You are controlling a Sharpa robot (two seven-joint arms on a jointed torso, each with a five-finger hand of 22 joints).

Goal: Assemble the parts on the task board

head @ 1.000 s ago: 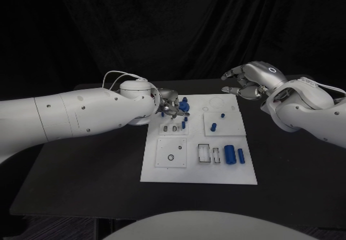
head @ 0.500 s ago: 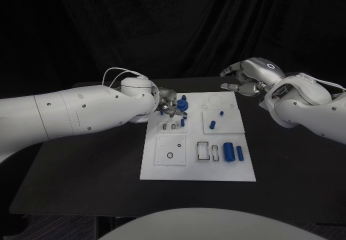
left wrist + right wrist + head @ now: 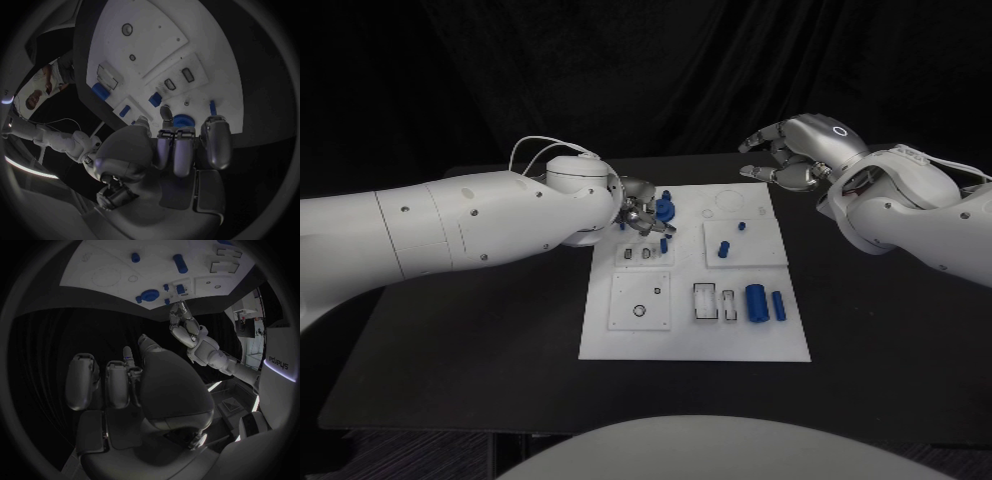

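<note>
Two hands work over the task board [image 3: 697,340], the white plate at the centre of the black tabletop [image 3: 459,340].

At centre left of the head view, the left hand [image 3: 638,212] sits at the board's upper left corner, beside the round blue part [image 3: 666,208]. Over the last second it has barely moved, keeping to that corner. In the left wrist view its fingers [image 3: 178,150] hover above and beside that round blue part [image 3: 182,120], not gripping it.

Further right on the board, a small blue peg [image 3: 726,248] stands in the upper right panel, and two blue cylinders [image 3: 764,303] lie side by side at centre right, untouched.

At upper right, the right hand [image 3: 795,158] stays still near the board's far corner, fingers loosely spread and holding nothing. That suggests the left hand is doing the seating while the right waits; most parts are still unassembled.
</note>
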